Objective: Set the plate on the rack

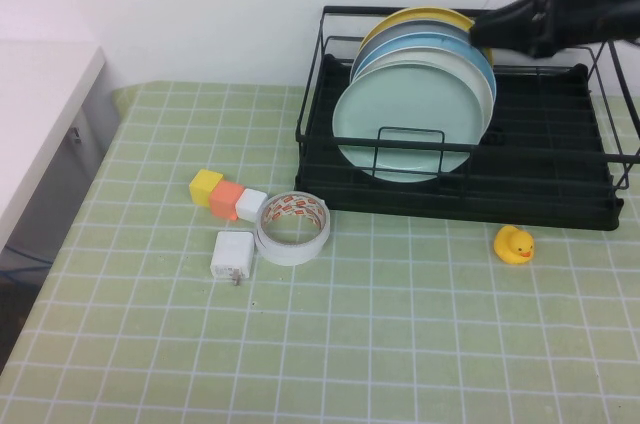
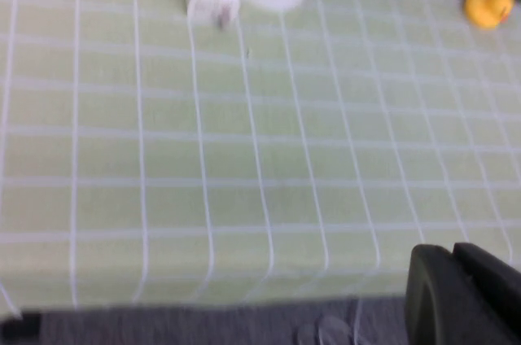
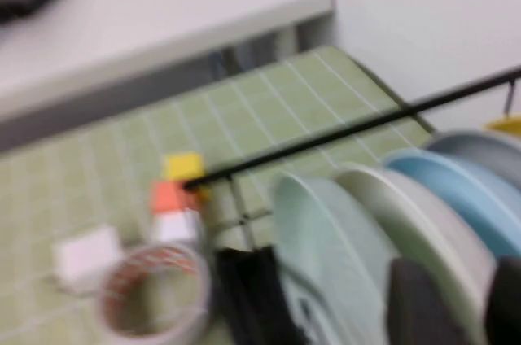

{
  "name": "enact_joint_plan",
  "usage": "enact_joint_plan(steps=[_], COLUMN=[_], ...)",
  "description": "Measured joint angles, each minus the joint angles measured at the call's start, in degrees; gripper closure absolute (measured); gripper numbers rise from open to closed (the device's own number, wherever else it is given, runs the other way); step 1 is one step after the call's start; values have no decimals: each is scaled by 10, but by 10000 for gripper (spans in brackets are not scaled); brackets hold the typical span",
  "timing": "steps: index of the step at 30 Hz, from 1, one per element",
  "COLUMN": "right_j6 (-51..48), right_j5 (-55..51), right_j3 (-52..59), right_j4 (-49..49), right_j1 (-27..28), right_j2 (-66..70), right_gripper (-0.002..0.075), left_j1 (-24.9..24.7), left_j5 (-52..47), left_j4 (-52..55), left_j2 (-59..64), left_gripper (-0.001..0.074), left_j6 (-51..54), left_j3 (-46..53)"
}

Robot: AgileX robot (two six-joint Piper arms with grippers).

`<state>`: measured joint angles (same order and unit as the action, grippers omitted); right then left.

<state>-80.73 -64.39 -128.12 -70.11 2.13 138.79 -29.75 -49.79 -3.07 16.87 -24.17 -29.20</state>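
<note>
The pale mint-green plate [image 1: 405,126] stands upright at the front of a row of plates in the black wire rack [image 1: 560,159]. It also shows in the right wrist view [image 3: 326,247]. Behind it stand a white plate [image 1: 487,94], a light blue plate [image 1: 440,39] and a yellow plate [image 1: 410,16]. My right gripper [image 1: 483,32] hovers over the top right of the row, open, its fingertips [image 3: 407,304] at the yellow plate's rim [image 3: 415,231]. My left gripper [image 2: 454,254] is shut and empty, well above the table's near edge, out of the high view.
On the green checked cloth left of the rack lie a tape roll [image 1: 293,227], a white charger [image 1: 232,255], and yellow [image 1: 205,185], orange [image 1: 227,197] and white [image 1: 250,204] cubes. A yellow rubber duck [image 1: 514,244] sits in front of the rack's right end. A white desk [image 1: 40,104] stands at the left.
</note>
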Motion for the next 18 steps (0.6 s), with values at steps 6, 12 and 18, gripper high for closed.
enact_joint_plan(steps=[6, 12, 18], right_j6=[107, 184, 210], right_j5=[-47, -54, -66], right_j3=[0, 0, 10], right_j4=[3, 21, 115], right_j1=[19, 26, 18], right_j2=[-79, -174, -305], right_gripper=[701, 715, 715], left_j1=[0, 0, 0], left_j5=[24, 211, 361], left_j4=[59, 76, 83], left_j2=[-87, -138, -139], left_gripper=[735, 735, 735], left_j6=[-1, -14, -15], left_j3=[34, 139, 213])
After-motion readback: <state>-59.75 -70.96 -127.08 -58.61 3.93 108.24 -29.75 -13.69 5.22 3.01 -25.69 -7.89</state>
